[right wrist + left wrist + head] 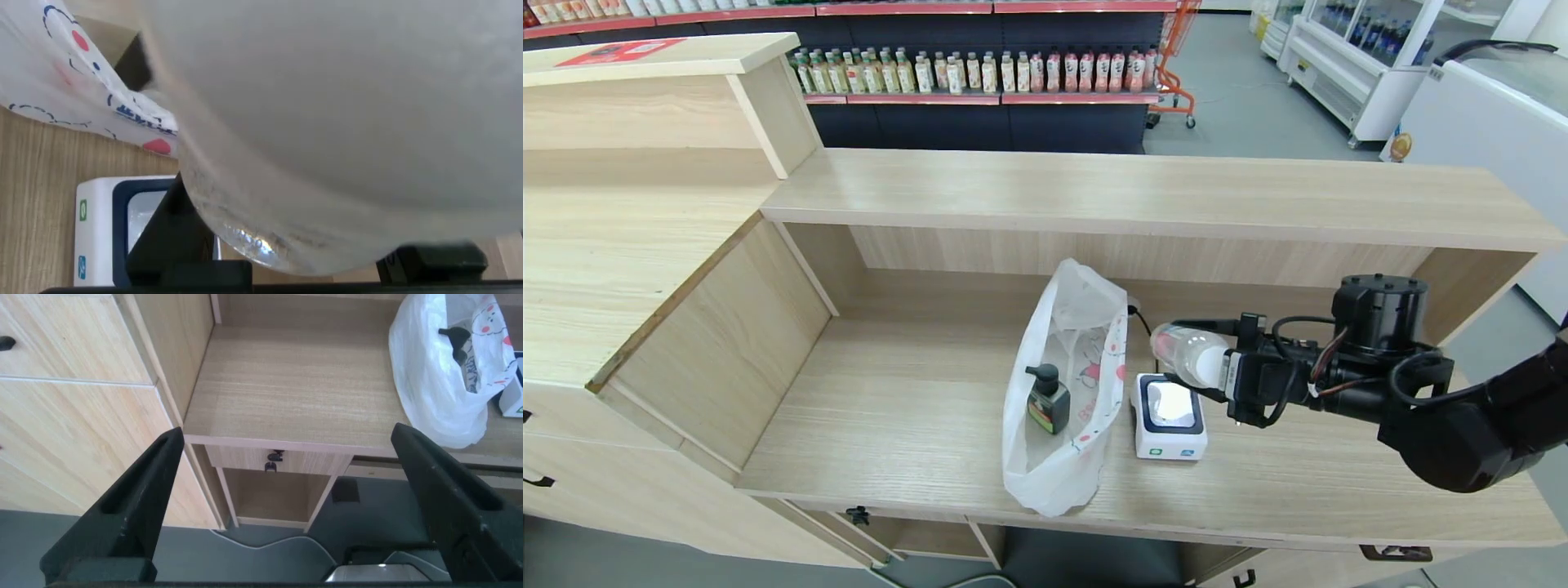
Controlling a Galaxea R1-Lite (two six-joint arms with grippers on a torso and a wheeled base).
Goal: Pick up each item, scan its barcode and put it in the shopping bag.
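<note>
On the desk [915,408] your shopping bag [1086,327] lies open with a dark pump bottle [1048,400] inside, and the white scanner [1170,416] sits just beside it. Your right tool [1196,357] pinches a clear plastic bottle [1180,347] lying sideways just above the scanner. Treat it as light, thin-walled and slick: it will likely dent or slip under a hard squeeze, so hold it firmly but gently around the body. Your left tool [286,437] hangs spread and empty off the desk's near edge.
</note>
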